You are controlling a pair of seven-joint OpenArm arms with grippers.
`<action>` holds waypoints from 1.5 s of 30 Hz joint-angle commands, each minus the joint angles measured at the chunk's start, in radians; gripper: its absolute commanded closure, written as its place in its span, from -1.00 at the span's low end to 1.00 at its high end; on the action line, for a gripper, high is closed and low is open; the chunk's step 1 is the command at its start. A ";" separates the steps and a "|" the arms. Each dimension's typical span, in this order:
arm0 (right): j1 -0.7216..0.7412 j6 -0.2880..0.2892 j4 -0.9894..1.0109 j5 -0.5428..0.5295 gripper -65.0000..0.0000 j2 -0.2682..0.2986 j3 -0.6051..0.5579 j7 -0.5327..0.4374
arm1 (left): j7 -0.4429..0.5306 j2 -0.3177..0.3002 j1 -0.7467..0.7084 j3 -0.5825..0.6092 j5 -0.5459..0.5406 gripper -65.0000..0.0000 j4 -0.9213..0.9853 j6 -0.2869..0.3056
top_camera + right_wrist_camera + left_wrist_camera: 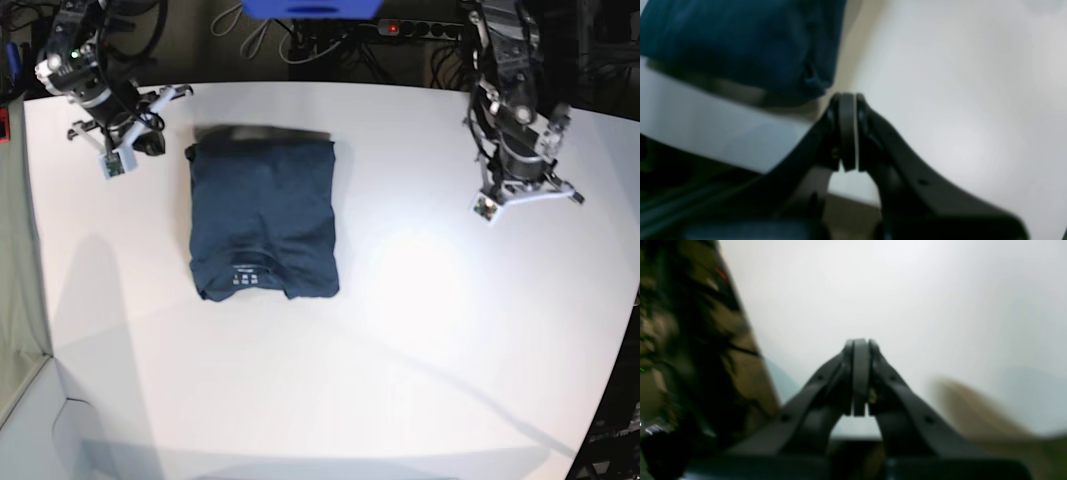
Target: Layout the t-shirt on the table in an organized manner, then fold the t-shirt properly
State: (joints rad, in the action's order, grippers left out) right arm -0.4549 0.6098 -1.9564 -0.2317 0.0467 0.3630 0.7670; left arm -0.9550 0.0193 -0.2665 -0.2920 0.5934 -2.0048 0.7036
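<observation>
Folded dark navy-blue cloth t-shirt (263, 220) lies upper left on matte white table (420, 330); left gripper (860, 373) and right gripper (847, 130) both closed, empty.

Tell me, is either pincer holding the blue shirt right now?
No, the t-shirt lies folded on the table, with both arms pulled away from it.

A broad white table (420, 330) with a curved edge carries one thing: a dark navy t-shirt (263, 220), folded into a neat rectangle and lying flat. All around the t-shirt there is only bare matte tabletop.
</observation>
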 commanded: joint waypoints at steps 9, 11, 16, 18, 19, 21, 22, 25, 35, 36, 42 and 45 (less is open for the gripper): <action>-0.196 0.032 -0.050 -0.010 1.00 -0.005 0.035 -0.062 | 0.047 0.138 -0.251 0.043 -0.005 1.00 -0.017 -0.005; -0.242 0.088 -0.048 -0.008 1.00 -0.018 0.046 -0.108 | 0.077 0.138 -0.299 0.072 -0.005 1.00 -0.015 -0.005; -0.315 0.088 -0.028 -0.004 1.00 -0.060 0.107 -0.136 | 0.109 0.138 -0.406 0.161 -0.005 1.00 0.005 -0.005; -0.327 0.088 0.021 -0.004 1.00 -0.061 0.120 -0.137 | 0.109 0.138 -0.429 0.184 -0.006 1.00 0.028 -0.005; -0.327 0.088 0.055 -0.004 1.00 -0.061 0.121 -0.137 | 0.109 0.138 -0.434 0.190 -0.006 1.00 0.046 -0.005; -0.325 0.088 0.127 -0.002 1.00 -0.058 0.121 -0.139 | 0.109 0.138 -0.443 0.185 -0.006 1.00 0.094 -0.005; -0.324 0.088 0.171 -0.002 1.00 -0.055 0.118 -0.154 | 0.110 0.138 -0.443 0.182 -0.006 1.00 0.129 -0.005; -0.324 0.088 0.309 -0.002 1.00 -0.035 0.113 -0.271 | 0.121 0.138 -0.440 0.179 -0.011 1.00 0.250 -0.005; -0.172 0.088 0.903 0.067 1.00 0.014 -0.003 -0.582 | 0.480 0.126 -0.363 0.032 -0.264 1.00 0.813 -0.086; -0.152 0.088 0.972 0.081 1.00 0.012 -0.008 -0.622 | 0.500 0.113 -0.342 0.014 -0.304 1.00 0.870 -0.089; -0.048 0.088 1.268 0.128 1.00 -0.008 -0.035 -0.838 | 0.548 -0.020 -0.199 -0.054 -0.461 1.00 1.171 -0.088; -0.045 0.088 1.277 0.156 1.00 -0.035 -0.035 -0.860 | 0.542 -0.065 -0.188 -0.052 -0.481 1.00 1.165 -0.081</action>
State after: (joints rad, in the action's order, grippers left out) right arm -0.4904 0.6834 -0.6735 -0.0757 0.0044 0.3256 -0.0765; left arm -0.4091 -0.0277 -0.4538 -0.3374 0.0593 -0.8310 0.6823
